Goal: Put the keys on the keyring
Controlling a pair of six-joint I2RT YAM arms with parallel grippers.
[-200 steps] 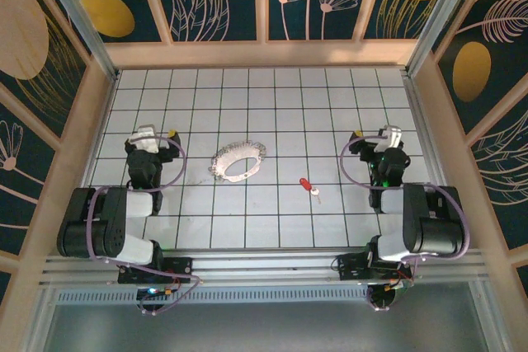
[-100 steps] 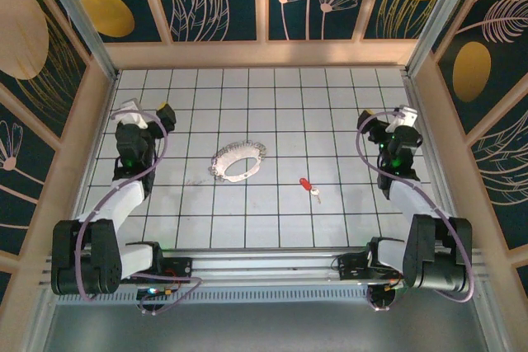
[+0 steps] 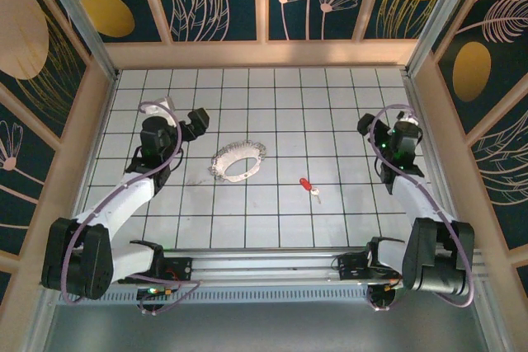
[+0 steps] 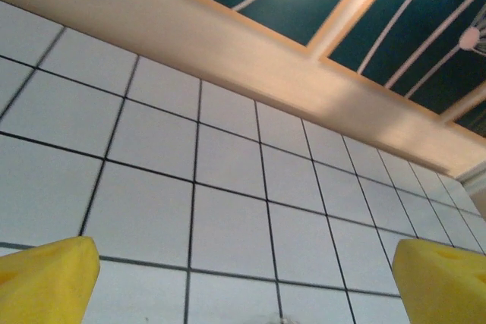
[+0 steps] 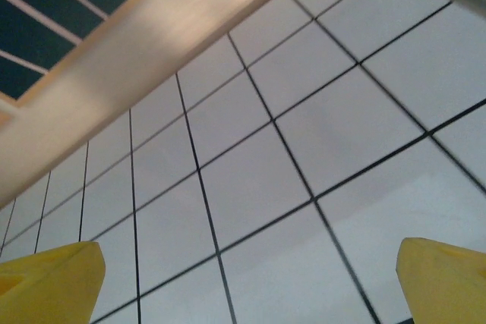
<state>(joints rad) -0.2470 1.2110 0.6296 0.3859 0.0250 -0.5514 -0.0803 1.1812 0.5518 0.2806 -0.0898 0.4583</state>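
The left arm is reaching farther out over the table [image 3: 330, 105] than a second ago, while the right hand is staying over about the same spot. The key and the white band are lying where they were.

The left fingers [image 3: 199, 119] are standing wide open and holding nothing. In the left wrist view their yellow pads [image 4: 45, 278] are sitting in the two lower corners, with bare white gridded table between them. A pale wooden rail and a dark wall with a flower pattern are showing beyond. From above, these fingers are hovering near the white band, to its left and a little farther back, without touching it.

The right fingers [image 3: 386, 125] are also gaping wide and empty. In the right wrist view, their yellow pads [image 5: 45, 278] are framing bare grid squares and the same wooden rail. From above, they are hanging close to the table's right edge, well apart from the key [image 3: 308, 186].

The white band, a large loop with a frilly rim, is lying flat on the table left of centre. The key is lying right of centre, nearer the arm bases, with its red head pointing away from the arm bases and to the left. It is clearly apart from the white band.

The left arm [image 3: 124, 195] is stretching diagonally from its base. The right arm [image 3: 408, 191] is extending along the table's right side.
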